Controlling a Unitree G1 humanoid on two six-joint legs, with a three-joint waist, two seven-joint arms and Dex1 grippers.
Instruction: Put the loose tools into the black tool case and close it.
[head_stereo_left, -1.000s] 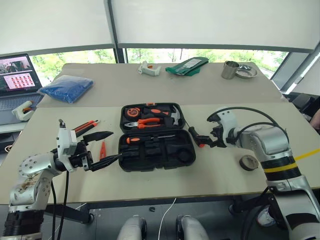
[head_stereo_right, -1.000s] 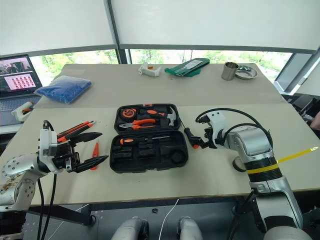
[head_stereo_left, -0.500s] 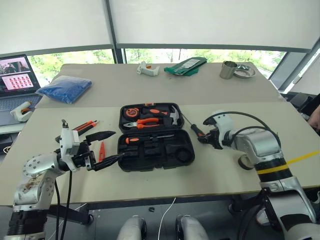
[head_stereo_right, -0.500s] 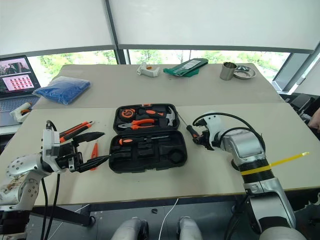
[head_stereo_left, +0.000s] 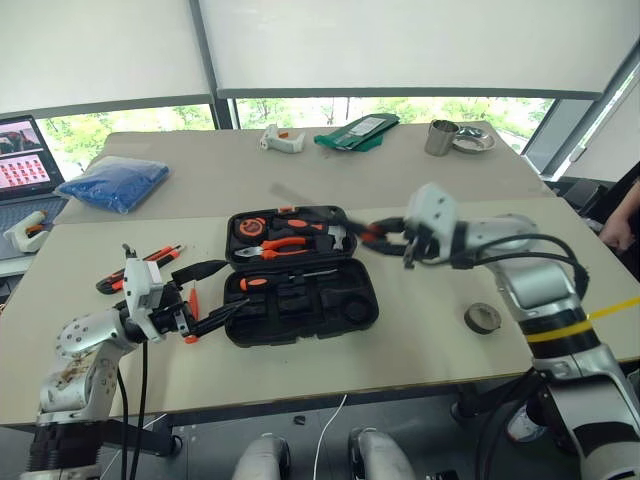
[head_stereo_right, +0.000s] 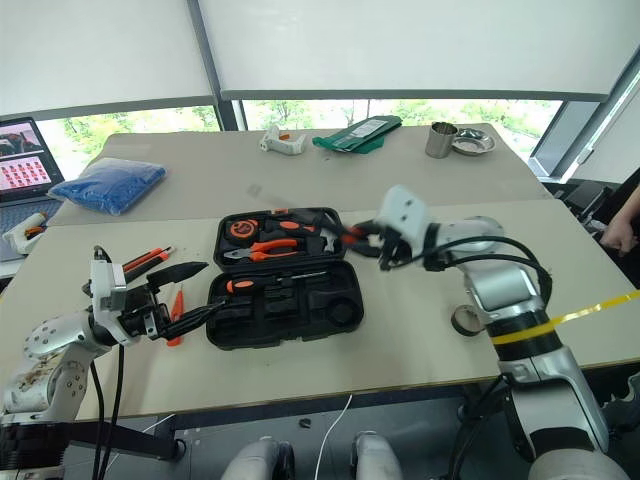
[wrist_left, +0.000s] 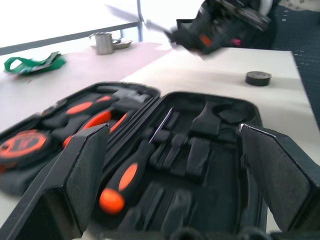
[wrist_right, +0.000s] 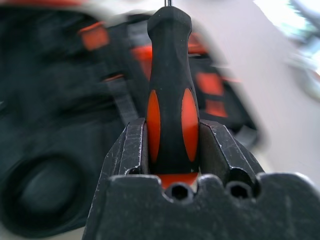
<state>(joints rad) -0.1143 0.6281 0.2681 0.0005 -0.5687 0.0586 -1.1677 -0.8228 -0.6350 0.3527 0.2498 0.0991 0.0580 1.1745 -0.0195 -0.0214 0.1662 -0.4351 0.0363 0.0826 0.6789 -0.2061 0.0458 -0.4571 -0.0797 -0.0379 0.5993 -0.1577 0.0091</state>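
Near the middle of the surface, the black tool case (head_stereo_left: 302, 278) lies open, lid half toward the far edge and base half toward the near edge. One orange-handled screwdriver (wrist_left: 131, 172) already sits in a recess of the base half; the lid half holds pliers, a hammer and a tape measure. The right hand (head_stereo_left: 390, 238) is clamped on the short black-handled screwdriver (wrist_right: 170, 95), with both fingers (wrist_right: 131, 147) pressed against its orange-and-black grip, and carries it above the right end of the lid half, clear of the surface. The left hand (head_stereo_left: 205, 295) hovers at full spread and empty just beside the left end of the case. Judged from this layout, the task is under way but far from complete: the carried screwdriver is not yet seated, the utility knife (head_stereo_left: 140, 268) and the small orange tester pen (head_stereo_left: 192, 305) lie loose on the surface near its left edge, and the case is still to be closed. Compared with the earlier frames, the right hand has closed on the screwdriver, which then lay on the surface just right of the case, and has lifted it up over the case. The left hand has held its place and its full spread beside the case.
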